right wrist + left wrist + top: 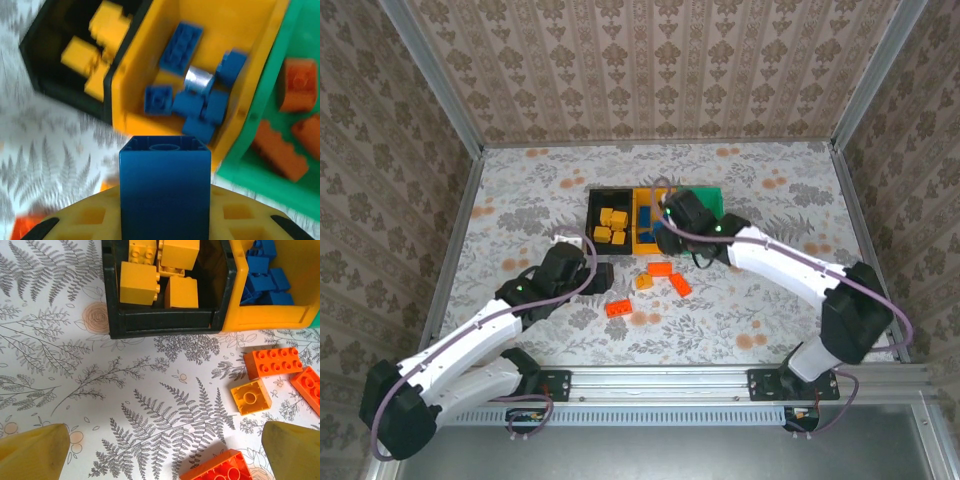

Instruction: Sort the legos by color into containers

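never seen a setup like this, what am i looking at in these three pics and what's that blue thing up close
These are two robot arms bolted to a table's near edge, sorting toy bricks by color. The top view looks down from above and behind; the other two come from cameras on each wrist.

On the table sit three joined bins: the black bin holds yellow bricks, the yellow bin holds blue bricks, and the green bin holds orange bricks. A few orange bricks and one yellow brick lie loose on the table.

The blue thing is a blue brick held in the right gripper, near the yellow bin. The left gripper is open over the table, holding nothing.
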Available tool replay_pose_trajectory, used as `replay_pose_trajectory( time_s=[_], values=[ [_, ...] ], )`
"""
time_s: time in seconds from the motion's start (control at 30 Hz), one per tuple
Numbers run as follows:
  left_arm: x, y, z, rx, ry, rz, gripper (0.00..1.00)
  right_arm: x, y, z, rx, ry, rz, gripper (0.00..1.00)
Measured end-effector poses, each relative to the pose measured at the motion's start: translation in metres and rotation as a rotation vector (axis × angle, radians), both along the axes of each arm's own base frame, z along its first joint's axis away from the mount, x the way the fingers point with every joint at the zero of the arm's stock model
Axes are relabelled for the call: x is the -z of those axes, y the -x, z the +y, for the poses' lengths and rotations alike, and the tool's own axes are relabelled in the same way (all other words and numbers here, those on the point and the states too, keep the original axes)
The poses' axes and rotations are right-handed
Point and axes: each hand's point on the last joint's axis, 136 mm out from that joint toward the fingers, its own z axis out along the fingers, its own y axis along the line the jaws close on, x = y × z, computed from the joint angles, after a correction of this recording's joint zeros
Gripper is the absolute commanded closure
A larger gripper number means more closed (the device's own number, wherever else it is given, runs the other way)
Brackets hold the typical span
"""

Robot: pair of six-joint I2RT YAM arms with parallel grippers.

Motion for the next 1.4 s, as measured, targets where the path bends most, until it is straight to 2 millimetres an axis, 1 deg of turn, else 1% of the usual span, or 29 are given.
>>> replay_pose_trajectory(
  time_s=[0.07, 0.17, 0.2, 0.27, 0.37, 0.43, 0.5, 0.57, 0.63, 0.77, 0.93, 1.07, 1.13, 1.2, 1.3, 1.4],
  values=[
    [0.005, 0.002, -0.002, 0.012, -0.005, 0.015, 0.0, -0.003, -0.027, 0.007, 0.03, -0.01, -0.008, 0.74],
    [0.011, 0.004, -0.003, 0.028, -0.015, 0.036, 0.0, 0.01, -0.058, 0.019, 0.057, 0.005, 0.014, 0.74],
    [0.013, 0.004, -0.004, 0.033, -0.019, 0.04, 0.0, 0.017, -0.064, 0.021, 0.062, 0.014, 0.026, 0.73],
    [0.015, 0.006, -0.006, 0.048, -0.023, 0.049, 0.0, 0.036, -0.073, 0.024, 0.073, 0.037, 0.062, 0.72],
    [0.021, 0.01, -0.011, 0.081, -0.036, 0.071, 0.0, 0.06, -0.077, 0.025, 0.081, 0.07, 0.111, 0.67],
    [0.029, 0.013, -0.015, 0.107, -0.053, 0.095, 0.0, 0.069, -0.078, 0.026, 0.083, 0.082, 0.129, 0.6],
    [0.037, 0.016, -0.018, 0.126, -0.069, 0.12, 0.0, 0.073, -0.077, 0.025, 0.088, 0.087, 0.14, 0.51],
    [0.044, 0.018, -0.021, 0.146, -0.083, 0.142, 0.0, 0.071, -0.078, 0.026, 0.09, 0.083, 0.14, 0.42],
    [0.048, 0.019, -0.025, 0.167, -0.091, 0.154, 0.0, 0.069, -0.079, 0.028, 0.089, 0.074, 0.134, 0.36],
    [0.051, 0.017, -0.042, 0.223, -0.112, 0.165, 0.0, 0.058, -0.077, 0.027, 0.096, 0.041, 0.106, 0.29],
    [0.05, 0.006, -0.074, 0.295, -0.122, 0.153, 0.0, 0.029, -0.052, 0.009, 0.114, -0.026, 0.053, 0.27],
    [0.06, 0.0, -0.102, 0.356, -0.15, 0.163, 0.03, 0.008, -0.036, -0.003, 0.127, -0.078, 0.008, 0.27],
    [0.067, -0.002, -0.113, 0.376, -0.168, 0.169, 0.07, 0.004, -0.03, -0.008, 0.132, -0.092, -0.003, 0.26],
    [0.073, -0.005, -0.12, 0.388, -0.187, 0.176, 0.12, 0.004, -0.024, -0.013, 0.136, -0.095, -0.005, 0.26],
    [0.082, -0.01, -0.123, 0.379, -0.215, 0.185, 0.23, 0.006, -0.018, -0.021, 0.145, -0.096, -0.007, 0.26],
    [0.088, -0.014, -0.123, 0.367, -0.235, 0.191, 0.26, 0.003, -0.013, -0.028, 0.152, -0.103, -0.014, 0.26]
  ],
)
